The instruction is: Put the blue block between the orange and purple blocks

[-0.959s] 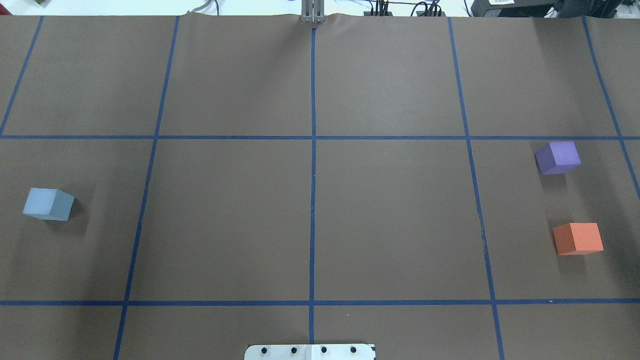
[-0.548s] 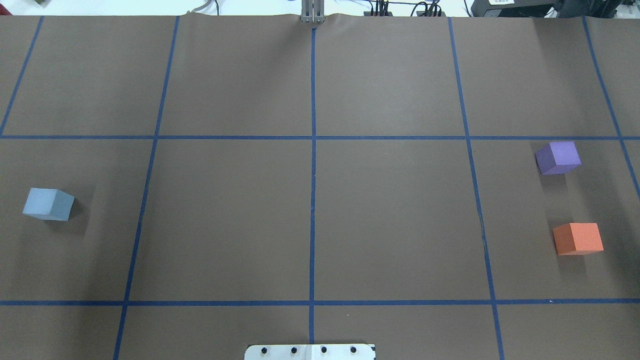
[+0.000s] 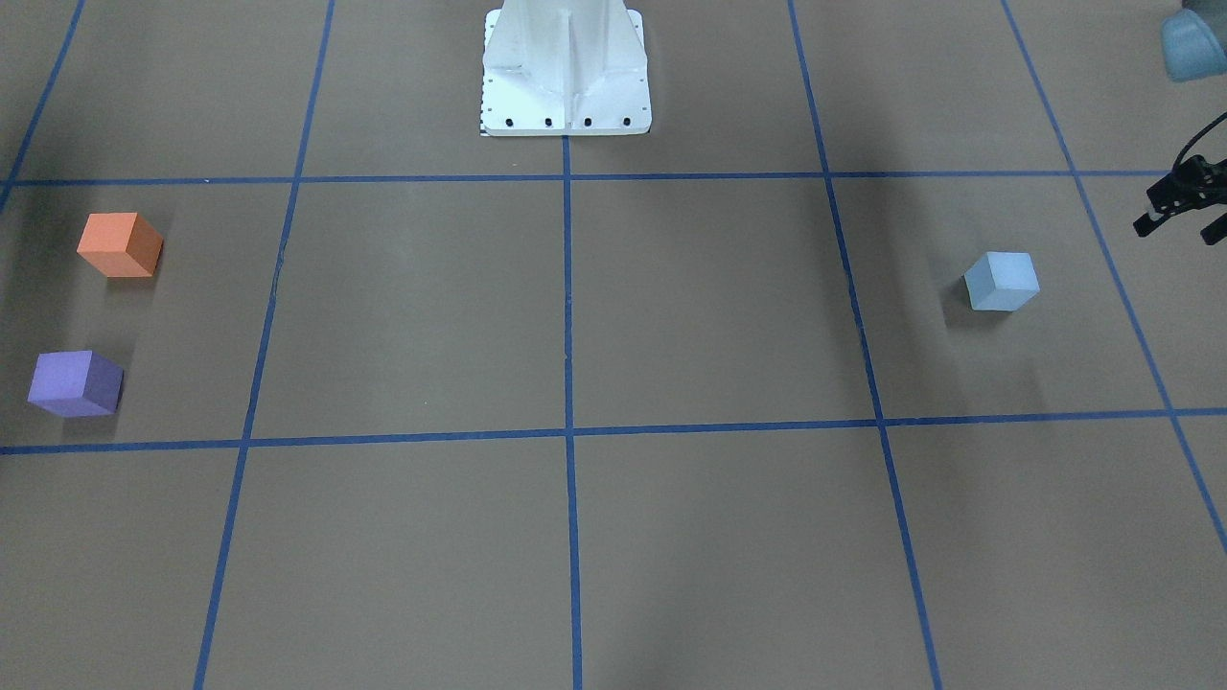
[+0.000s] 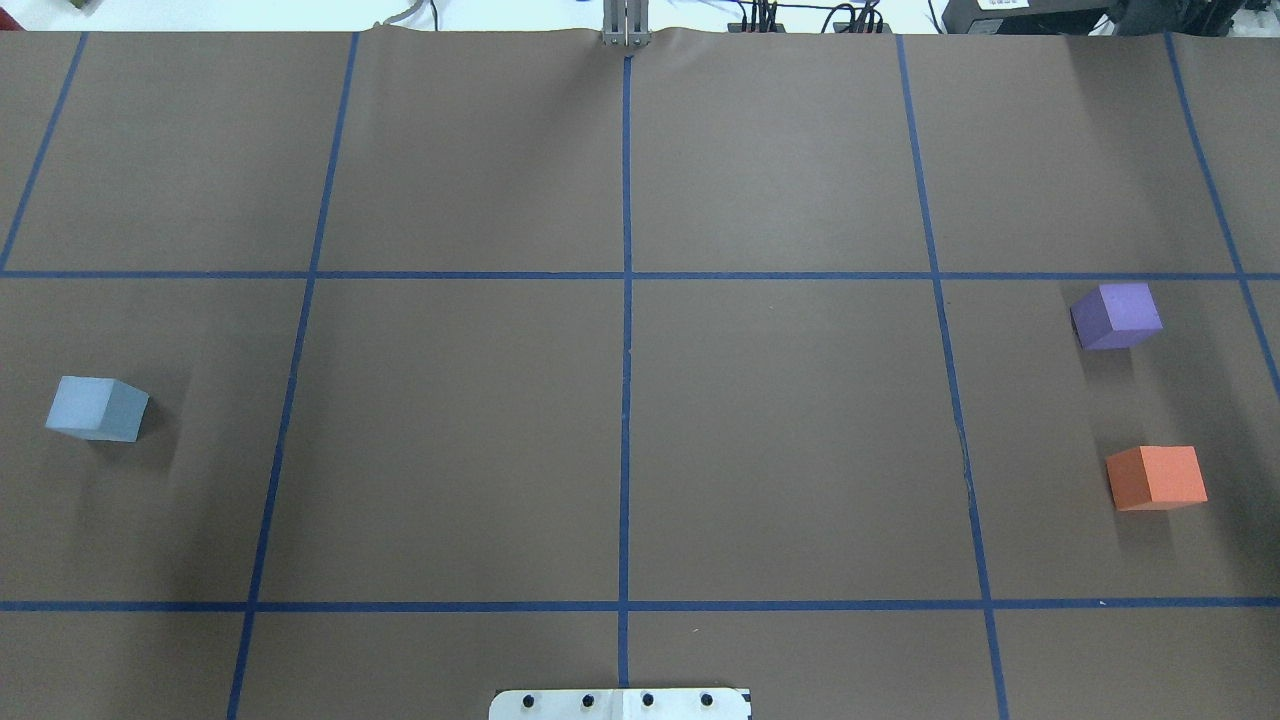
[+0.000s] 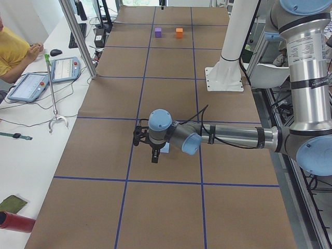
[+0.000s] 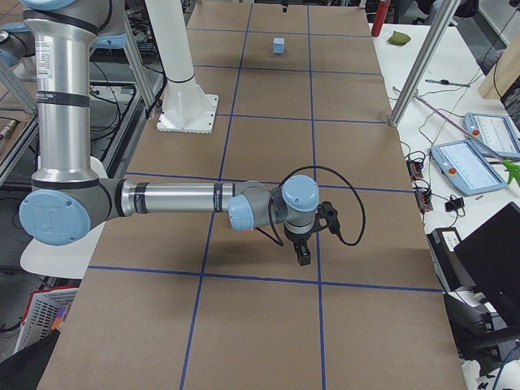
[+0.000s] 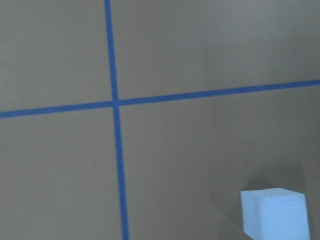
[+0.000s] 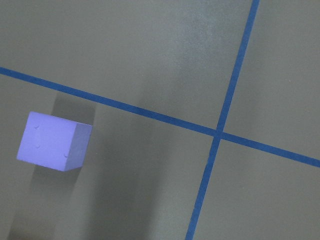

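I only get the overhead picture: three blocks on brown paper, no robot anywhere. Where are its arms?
Observer: Just outside your frame. The exterior left view shows the left gripper hanging low near the blue block.
Visitor: Is it holding the block?
Observer: No. In the front-facing view the block sits alone, with the gripper off to one side and not touching it.
Visitor: And the other arm?
Observer: The right gripper points down at the opposite end, and its wrist camera sees the purple block.

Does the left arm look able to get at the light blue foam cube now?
Probably yes: the left pincer hovers beside the light blue foam cube, nothing standing between them.
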Motion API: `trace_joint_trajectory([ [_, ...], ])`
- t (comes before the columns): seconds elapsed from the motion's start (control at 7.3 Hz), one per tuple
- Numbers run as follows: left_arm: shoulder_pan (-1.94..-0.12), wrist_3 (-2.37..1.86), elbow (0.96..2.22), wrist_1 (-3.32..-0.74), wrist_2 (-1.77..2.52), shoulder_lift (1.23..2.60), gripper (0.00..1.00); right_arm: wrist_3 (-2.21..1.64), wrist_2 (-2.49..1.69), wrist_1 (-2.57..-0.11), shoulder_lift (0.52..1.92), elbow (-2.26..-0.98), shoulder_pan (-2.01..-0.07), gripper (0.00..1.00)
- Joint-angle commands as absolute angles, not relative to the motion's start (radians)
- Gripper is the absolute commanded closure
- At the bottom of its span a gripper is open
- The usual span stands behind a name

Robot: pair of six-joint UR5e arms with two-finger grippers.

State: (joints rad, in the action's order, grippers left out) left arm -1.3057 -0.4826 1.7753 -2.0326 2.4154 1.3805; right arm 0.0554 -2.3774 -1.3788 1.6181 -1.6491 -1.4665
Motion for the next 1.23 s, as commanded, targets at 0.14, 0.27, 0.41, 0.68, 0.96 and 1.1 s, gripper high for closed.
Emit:
trace_joint_trajectory([
  [0.14,-1.119,-0.666,1.749,-2.112,2.299,1.408,0.00,0.055,-2.378,-1.378,1.618,-1.647,-1.445,0.00],
  [0.27,-1.054,-0.672,1.720,-2.103,2.248,1.458,0.00,0.055,-2.378,-1.378,1.618,-1.647,-1.443,0.00],
  [0.41,-1.048,-0.675,1.704,-2.108,2.246,1.469,0.00,0.055,-2.378,-1.378,1.618,-1.649,-1.440,0.00],
  [0.68,-0.967,-0.709,1.695,-2.114,2.214,1.474,0.00,0.055,-2.393,-1.376,1.620,-1.649,-1.439,0.00],
  [0.96,-0.921,-0.739,1.695,-2.114,2.183,1.488,0.00,0.055,-2.393,-1.376,1.621,-1.651,-1.439,0.00],
  [1.1,-0.898,-0.752,1.689,-2.114,2.181,1.479,0.00,0.055,-2.393,-1.376,1.621,-1.649,-1.437,0.00],
])
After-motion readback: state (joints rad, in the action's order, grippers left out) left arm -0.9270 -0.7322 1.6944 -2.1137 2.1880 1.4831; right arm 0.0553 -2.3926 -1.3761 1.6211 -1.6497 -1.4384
